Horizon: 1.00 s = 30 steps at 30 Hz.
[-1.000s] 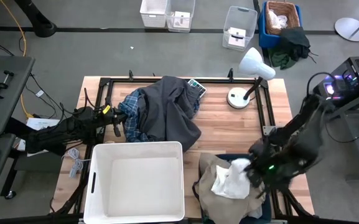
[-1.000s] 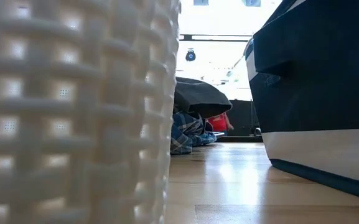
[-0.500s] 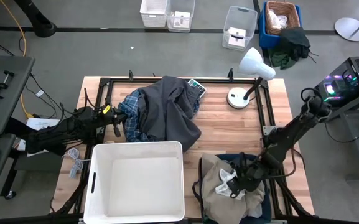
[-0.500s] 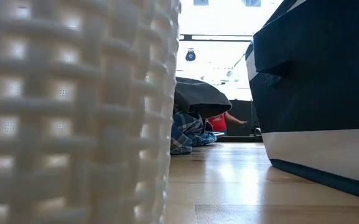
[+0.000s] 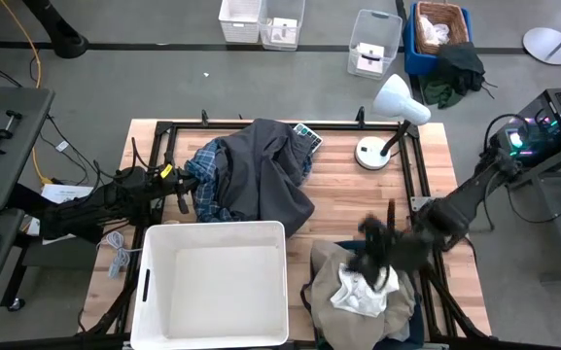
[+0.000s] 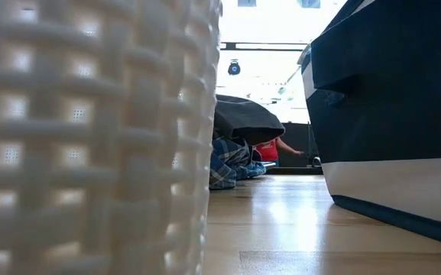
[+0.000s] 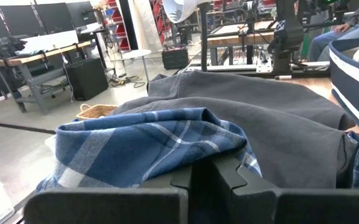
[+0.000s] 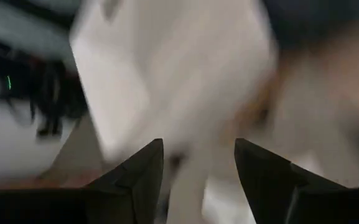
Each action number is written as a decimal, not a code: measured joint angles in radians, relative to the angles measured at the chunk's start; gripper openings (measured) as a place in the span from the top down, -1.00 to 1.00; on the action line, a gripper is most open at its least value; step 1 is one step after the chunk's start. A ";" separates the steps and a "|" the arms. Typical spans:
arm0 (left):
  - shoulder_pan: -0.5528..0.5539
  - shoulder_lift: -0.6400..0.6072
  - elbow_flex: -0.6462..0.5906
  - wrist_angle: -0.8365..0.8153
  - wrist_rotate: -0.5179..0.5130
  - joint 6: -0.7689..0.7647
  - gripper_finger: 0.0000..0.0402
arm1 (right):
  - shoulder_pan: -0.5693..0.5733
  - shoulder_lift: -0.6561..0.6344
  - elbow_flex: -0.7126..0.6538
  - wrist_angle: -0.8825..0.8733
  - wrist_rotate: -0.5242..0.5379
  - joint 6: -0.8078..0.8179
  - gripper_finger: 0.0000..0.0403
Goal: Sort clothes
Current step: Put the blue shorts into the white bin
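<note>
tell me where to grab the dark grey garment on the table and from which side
Take the dark grey garment at its raised, bunched fold near the middle, coming straight down from above. It lies draped over the plaid shirt, so a low side approach would likely catch both. The left tool sits nearest, beside the plaid edge.

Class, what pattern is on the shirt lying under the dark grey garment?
Blue-and-white plaid: the plaid shirt shows best in the left wrist view, beneath the dark grey garment.

Right hand (image 5: pixel 375 255) above white garment (image 5: pixel 360 292)
</note>
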<state>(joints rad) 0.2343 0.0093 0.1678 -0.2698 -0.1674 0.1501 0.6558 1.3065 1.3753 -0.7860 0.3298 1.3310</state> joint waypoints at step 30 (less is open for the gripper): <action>-0.011 0.018 -0.002 0.256 0.150 -0.327 0.93 | -0.427 -0.072 0.073 0.093 0.017 -0.428 0.03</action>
<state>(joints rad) 0.2236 0.0277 0.1661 -0.0142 -0.0179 -0.1766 0.2287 1.2343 1.4479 -0.6933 0.3466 0.9032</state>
